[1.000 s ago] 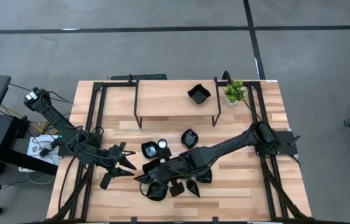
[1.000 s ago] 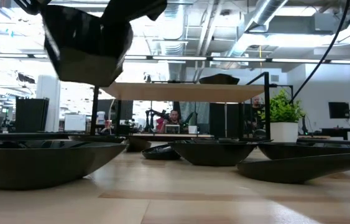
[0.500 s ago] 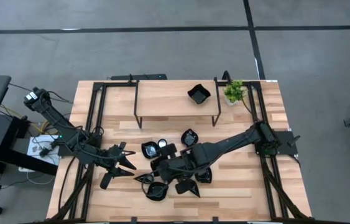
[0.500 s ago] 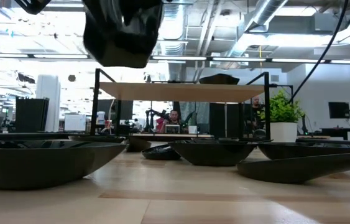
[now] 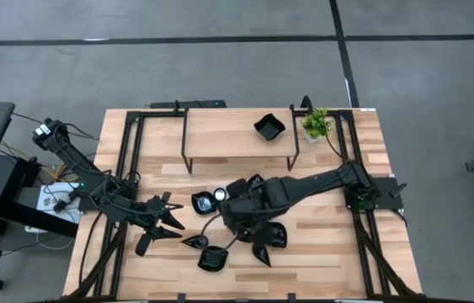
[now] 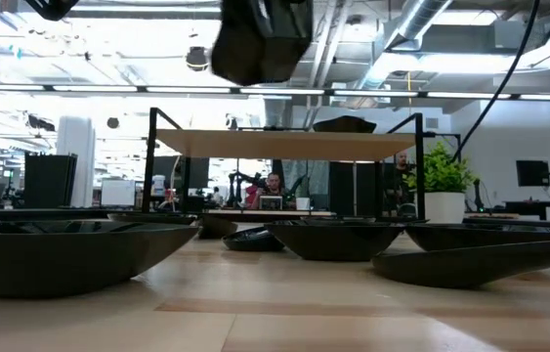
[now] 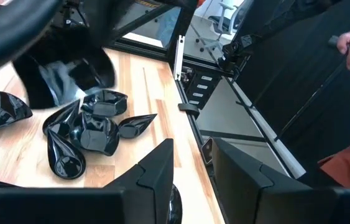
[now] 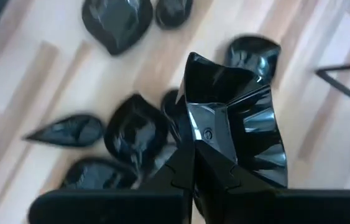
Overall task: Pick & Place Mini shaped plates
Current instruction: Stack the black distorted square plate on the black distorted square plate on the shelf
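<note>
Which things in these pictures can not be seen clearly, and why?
- Held plate, high view: hidden under the right arm.
- Left gripper, high view: too small to judge the jaws.
- Plate on the shelf, low view: seen edge-on, shape unclear.
- Plate pile, left wrist view: the nearer blurred arm covers part of it.

Both arms are dark, near-black machines of slim jointed links with bulkier housings at the joints, and black cables run loosely along them from their bases down the counter's sides. The left pincer [image 5: 166, 220] ends in two flat, angular matte-black fingers [image 7: 156, 171] with hard bevelled edges, mounted on a blocky wrist. The right pincer [image 8: 196, 163] has narrow, matte black fingers [image 8: 215, 146]; the right arm's forearm thickens into a rounded dark casing towards the wrist.
</note>
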You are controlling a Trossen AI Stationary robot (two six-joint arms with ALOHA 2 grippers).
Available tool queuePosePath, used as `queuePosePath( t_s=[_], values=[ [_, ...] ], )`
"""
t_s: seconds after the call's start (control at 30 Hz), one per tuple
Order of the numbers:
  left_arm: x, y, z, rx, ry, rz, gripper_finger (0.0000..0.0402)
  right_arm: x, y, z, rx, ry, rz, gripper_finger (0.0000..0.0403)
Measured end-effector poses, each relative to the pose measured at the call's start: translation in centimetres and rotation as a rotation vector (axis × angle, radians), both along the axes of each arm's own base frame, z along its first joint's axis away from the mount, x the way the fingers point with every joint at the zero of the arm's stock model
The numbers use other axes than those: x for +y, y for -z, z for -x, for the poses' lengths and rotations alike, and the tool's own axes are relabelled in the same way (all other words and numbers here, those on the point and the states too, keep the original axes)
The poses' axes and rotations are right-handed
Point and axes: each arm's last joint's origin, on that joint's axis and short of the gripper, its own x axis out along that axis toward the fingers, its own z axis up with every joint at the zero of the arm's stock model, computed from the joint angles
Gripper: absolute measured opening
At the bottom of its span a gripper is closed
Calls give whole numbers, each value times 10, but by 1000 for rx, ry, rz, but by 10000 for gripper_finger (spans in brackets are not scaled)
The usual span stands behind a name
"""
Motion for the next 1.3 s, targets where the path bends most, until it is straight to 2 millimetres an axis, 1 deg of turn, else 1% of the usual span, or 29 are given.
queuePosePath(
  t_s=[0.1, 0.23, 0.33, 0.53, 0.67, 0.77, 0.9, 1.03, 1.17, 1.3],
  values=[
    [0, 0, 0, 1, -1, 3, 113, -17, -10, 7, 22, 22, 12, 6],
    [0, 0, 0, 4, -5, 19, 113, -43, -32, 22, -1, 81, 20, 6],
    [0, 0, 0, 4, -6, 24, 113, -62, -51, 37, -39, 102, 47, 6],
    [0, -1, 0, 2, -6, 26, 113, -100, -93, 75, -167, 156, 91, 6],
    [0, -1, 0, 2, -6, 26, 113, -127, -113, 99, -232, 212, 108, 6],
    [0, -1, 0, 1, -6, 27, 113, -147, -124, 114, -268, 270, 119, 6],
    [0, -1, 0, -1, -6, 29, 113, -170, -132, 131, -297, 354, 124, 6],
    [0, -1, 0, -3, -6, 31, 113, -190, -134, 147, -304, 391, 56, 6],
    [0, -2, 0, -5, -6, 32, 113, -209, -125, 157, -280, 432, -13, 6],
    [0, -2, 0, -6, -5, 34, 113, -226, -106, 154, -269, 477, -39, 6]
  ],
)
